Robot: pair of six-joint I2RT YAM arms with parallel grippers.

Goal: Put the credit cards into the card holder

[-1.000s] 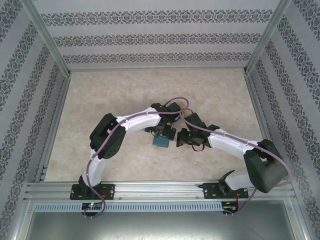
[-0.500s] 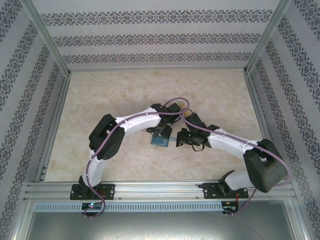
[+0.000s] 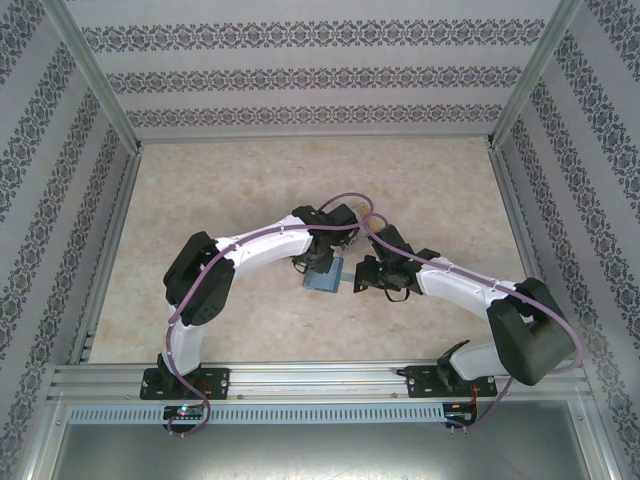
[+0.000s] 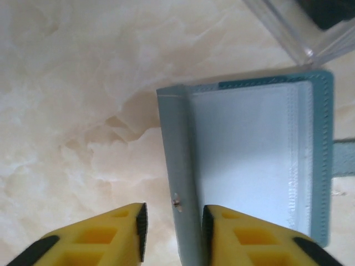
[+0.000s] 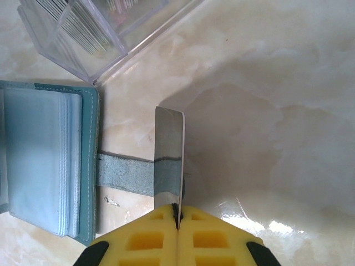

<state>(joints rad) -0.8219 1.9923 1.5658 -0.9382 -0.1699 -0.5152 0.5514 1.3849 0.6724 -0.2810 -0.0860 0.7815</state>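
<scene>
Left claw (image 4: 173,215): the yellow fingers are seen partly spread, one on each side of the raised cover of the card holder (image 4: 249,160). A gap of bare worktop (image 4: 72,111) is left between the left finger and the cover, so the cover is not pinched.
Right claw (image 5: 177,213): the fingers are pressed together on a credit card (image 5: 170,149), which is held on edge and pinched at its near end.
Credit card: a thin, pale, glossy card is seen edge-on, above the strap (image 5: 125,174) of the card holder. Whether the strap is touched cannot be told.
Card holder: the teal wallet is laid open on the worktop between the two claws, near the middle. Its pale lining is turned upward, one cover is stood up, and the strap is stretched out toward the right claw.
Clear box (image 5: 83,33): a transparent plastic box is set just beside the far corner of the card holder.
Arms: both are bent inward, and their claws are brought near each other over the card holder.
</scene>
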